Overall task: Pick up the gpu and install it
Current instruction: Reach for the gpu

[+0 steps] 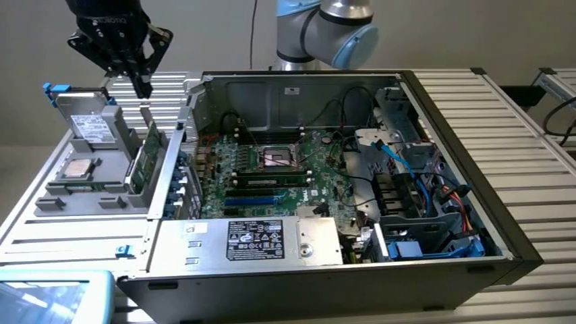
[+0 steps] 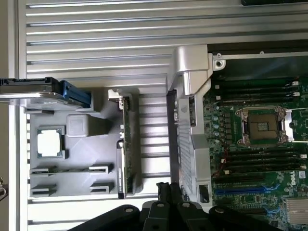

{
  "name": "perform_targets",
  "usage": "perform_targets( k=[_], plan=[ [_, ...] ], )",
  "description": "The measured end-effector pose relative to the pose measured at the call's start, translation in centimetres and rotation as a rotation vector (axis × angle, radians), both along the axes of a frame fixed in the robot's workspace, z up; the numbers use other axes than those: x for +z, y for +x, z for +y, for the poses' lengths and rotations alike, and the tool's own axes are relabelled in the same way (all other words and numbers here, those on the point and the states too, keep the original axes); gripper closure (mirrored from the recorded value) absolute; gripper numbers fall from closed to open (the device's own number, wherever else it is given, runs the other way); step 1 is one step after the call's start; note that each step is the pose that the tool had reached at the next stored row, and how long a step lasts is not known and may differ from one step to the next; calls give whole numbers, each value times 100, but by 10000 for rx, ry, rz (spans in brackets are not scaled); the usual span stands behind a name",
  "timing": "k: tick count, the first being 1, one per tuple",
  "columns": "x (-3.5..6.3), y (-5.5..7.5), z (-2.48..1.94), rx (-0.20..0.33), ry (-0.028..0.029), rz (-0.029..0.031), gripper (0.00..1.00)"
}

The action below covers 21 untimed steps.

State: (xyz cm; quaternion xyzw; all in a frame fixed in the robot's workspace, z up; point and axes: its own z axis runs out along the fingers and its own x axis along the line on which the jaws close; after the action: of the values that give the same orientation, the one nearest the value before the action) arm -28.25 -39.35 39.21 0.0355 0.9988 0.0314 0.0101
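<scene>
Above the grey holder (image 1: pixel 85 192) at the exterior view's left, the tool (image 1: pixel 143 86) hangs closed and empty. Beneath it the gpu (image 1: pixel 150 156) stands on edge in that holder, beside the open computer case (image 1: pixel 315 297).

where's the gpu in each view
Exterior view: the gpu stands on edge in the gray tray, on the exterior view's left, beside the case.
Wrist view: edge-on, between the cpu chip and the case.
Shared landmark: the cpu chip in the tray.
</scene>
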Motion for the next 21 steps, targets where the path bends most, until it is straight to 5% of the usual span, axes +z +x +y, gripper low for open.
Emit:
perform_targets(
  k=[14, 21],
  plan=[
    [-50, -322, 113, 0, 0, 5, 88],
    [-61, -353, 128, 1, 0, 7, 88]
  ],
)
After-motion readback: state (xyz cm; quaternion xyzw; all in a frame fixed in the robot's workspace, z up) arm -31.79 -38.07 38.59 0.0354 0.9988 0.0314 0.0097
